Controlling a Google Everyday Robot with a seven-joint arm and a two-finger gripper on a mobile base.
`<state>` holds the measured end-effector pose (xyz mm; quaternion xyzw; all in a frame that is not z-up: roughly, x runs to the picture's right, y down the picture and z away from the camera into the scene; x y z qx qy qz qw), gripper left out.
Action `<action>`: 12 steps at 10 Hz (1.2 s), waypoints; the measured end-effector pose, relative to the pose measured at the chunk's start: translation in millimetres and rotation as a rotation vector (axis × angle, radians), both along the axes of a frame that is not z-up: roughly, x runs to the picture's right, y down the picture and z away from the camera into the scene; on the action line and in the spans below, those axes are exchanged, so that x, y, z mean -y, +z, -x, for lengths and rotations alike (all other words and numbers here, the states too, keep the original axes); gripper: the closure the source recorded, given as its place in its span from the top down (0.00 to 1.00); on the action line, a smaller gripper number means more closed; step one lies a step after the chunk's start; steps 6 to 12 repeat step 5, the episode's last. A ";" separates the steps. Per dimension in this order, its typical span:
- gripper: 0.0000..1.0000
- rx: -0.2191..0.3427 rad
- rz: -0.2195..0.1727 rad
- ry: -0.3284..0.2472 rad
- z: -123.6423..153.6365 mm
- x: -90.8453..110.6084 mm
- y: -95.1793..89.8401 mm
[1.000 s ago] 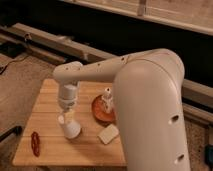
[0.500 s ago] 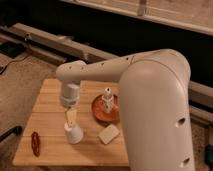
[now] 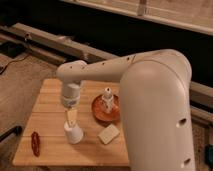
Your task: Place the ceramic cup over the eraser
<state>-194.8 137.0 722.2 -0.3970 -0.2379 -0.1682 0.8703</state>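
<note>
The white ceramic cup [image 3: 73, 134] stands on the wooden table [image 3: 47, 107], left of the front middle. My gripper [image 3: 72, 118] hangs from the white arm straight above the cup, pointing down, with its tips just over the cup's top. It is open and holds nothing. The black eraser is hidden from view.
A reddish-brown bowl [image 3: 106, 111] with a small white object [image 3: 106, 98] in it sits right of the cup. A cream-white slab [image 3: 109, 134] lies in front of the bowl. A red elongated object [image 3: 35, 143] lies near the front left corner. The arm's large body covers the table's right side.
The gripper set the cup down on the table, let go of it and rose a little. The cup stays where it was put.
</note>
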 end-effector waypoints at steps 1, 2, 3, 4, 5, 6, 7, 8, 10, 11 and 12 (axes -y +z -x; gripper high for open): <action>0.80 0.000 0.000 0.000 -0.1 0.2 0.0; 0.80 0.001 0.000 -0.001 1.1 -0.2 -0.2; 0.80 0.002 0.000 -0.002 1.5 -0.4 -0.4; 0.80 0.002 0.000 -0.002 1.3 -0.3 -0.3; 0.80 0.001 0.000 -0.002 1.1 -0.4 -0.2; 0.80 0.001 0.000 -0.002 1.1 -0.4 -0.2; 0.80 0.001 0.000 -0.002 1.1 -0.4 -0.2; 0.80 0.001 0.000 -0.002 1.1 -0.4 -0.2; 0.80 0.001 0.000 -0.002 1.1 -0.4 -0.2; 0.80 0.001 0.000 -0.002 1.1 -0.4 -0.2; 0.80 0.001 0.000 -0.002 1.1 -0.4 -0.2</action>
